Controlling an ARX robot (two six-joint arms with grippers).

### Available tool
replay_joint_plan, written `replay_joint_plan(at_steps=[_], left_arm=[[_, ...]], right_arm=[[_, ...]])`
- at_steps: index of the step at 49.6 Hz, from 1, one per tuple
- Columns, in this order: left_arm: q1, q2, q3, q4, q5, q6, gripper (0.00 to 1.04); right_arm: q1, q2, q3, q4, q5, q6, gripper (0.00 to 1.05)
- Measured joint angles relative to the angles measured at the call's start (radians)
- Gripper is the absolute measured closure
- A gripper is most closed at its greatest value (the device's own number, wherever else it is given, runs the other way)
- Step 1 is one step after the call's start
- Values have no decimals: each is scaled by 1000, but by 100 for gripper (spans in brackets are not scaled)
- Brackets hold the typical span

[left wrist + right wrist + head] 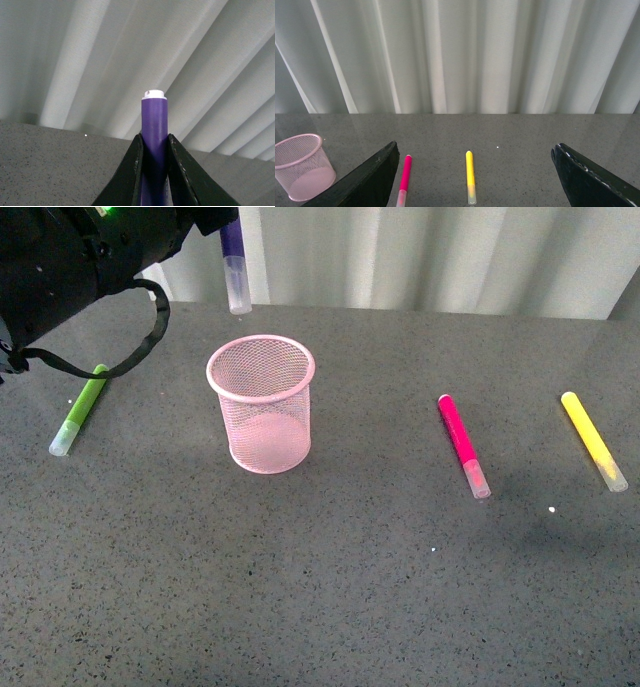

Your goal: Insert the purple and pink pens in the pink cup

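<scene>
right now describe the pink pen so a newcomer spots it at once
On the grey table, find the pink mesh cup. Two pens lie to its right; the pink pen is the one nearer the cup, magenta with a clear cap, unlike the yellow marker.

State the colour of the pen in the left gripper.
Dark purple; the pen shows best in the left wrist view.

The tabletop (350, 607) is viewed steeply from above in the front view, facing the curtain (450, 257). The left wrist view is set very close along the left end effector (154, 139), angled up past the purple pen (154, 124). The right wrist view is held low, looking out between the fingers of the right end effector (475, 146). The cup (262, 422), pink pen (457, 429) and yellow pen (590, 435) are shared with the front view.
</scene>
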Motion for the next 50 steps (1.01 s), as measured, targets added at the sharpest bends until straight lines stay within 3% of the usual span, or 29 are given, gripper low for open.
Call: replay_joint_plan(at_steps=[17,50], left_arm=[[-17,134,0,90,-109,19,92],[-57,180,0,122,-106,31,92]], right_arm=[[0,0,0,0,0,0,7],[0,0,0,0,0,0,7]])
